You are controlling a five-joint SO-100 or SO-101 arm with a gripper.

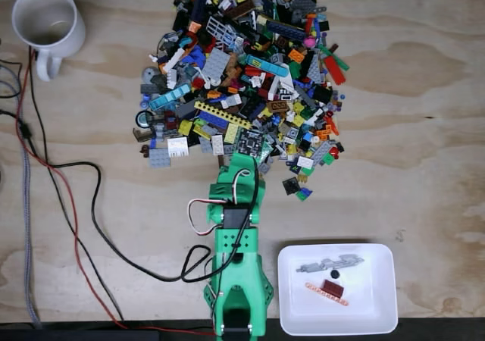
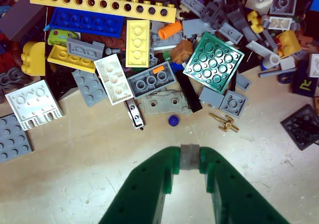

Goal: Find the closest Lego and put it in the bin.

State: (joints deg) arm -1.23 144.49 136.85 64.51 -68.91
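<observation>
1. Green gripper fingers rise from the bottom edge of the wrist view, closed with nothing held between their tips, above bare tabletop just short of the pile.
2. Just beyond the tips lie a small blue round stud, a gold trident-shaped piece and a pale grey plate at the pile's near edge.
3. Behind those sit a dark green square plate, a grey 2x3 brick, a white plate, a yellow plate and a long yellow beam with holes.
4. In the fixed view the green arm reaches from the table's bottom edge up to the lower edge of the Lego pile, which covers the top centre of the wooden table.
5. At the table's bottom-right corner, just beside the arm's base, rests the white bin; it holds a grey piece, a dark red piece, an orange strip and a small black bit.
6. A white mug stands at the top-left corner, with black and red cables trailing down the left side.
</observation>
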